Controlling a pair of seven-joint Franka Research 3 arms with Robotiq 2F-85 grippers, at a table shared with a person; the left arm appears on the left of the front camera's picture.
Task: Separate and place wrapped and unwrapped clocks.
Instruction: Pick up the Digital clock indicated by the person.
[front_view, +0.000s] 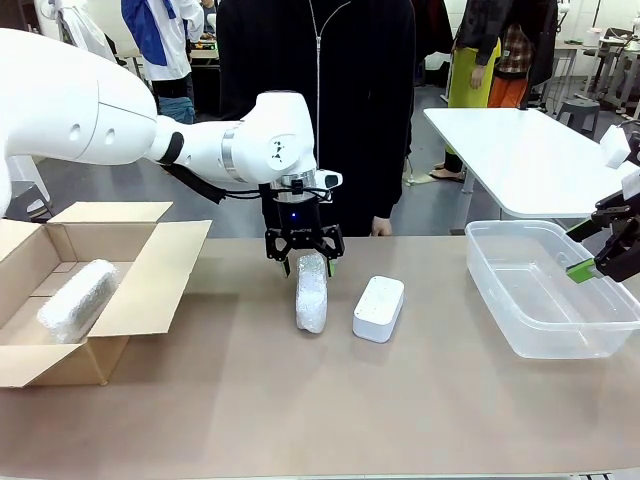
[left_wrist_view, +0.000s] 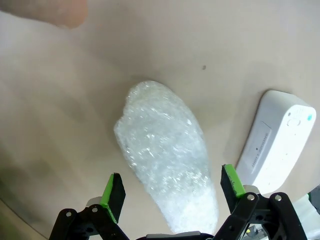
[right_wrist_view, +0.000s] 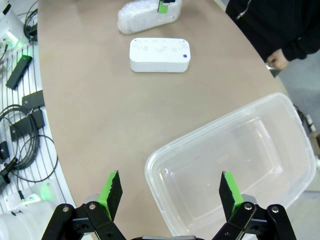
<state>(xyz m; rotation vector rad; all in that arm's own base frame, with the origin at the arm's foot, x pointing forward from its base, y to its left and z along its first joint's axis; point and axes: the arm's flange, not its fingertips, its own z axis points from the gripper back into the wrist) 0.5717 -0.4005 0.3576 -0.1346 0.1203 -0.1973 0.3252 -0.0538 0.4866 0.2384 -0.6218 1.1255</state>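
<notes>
Jaws spread on both — my left gripper (front_view: 305, 262) straddles the bubble-wrapped clock (front_view: 311, 292) mid-frame, bare white clock (front_view: 379, 308) just right; my right gripper (front_view: 597, 262) hangs at the right edge of the clear tub (front_view: 490, 290).

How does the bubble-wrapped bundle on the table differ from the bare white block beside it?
The bundle is covered in crinkly bubble wrap; the white block is bare, smooth plastic. The bundle lies between the left gripper's open fingers; the white block lies untouched. Both are oblong and similar in size.
</notes>
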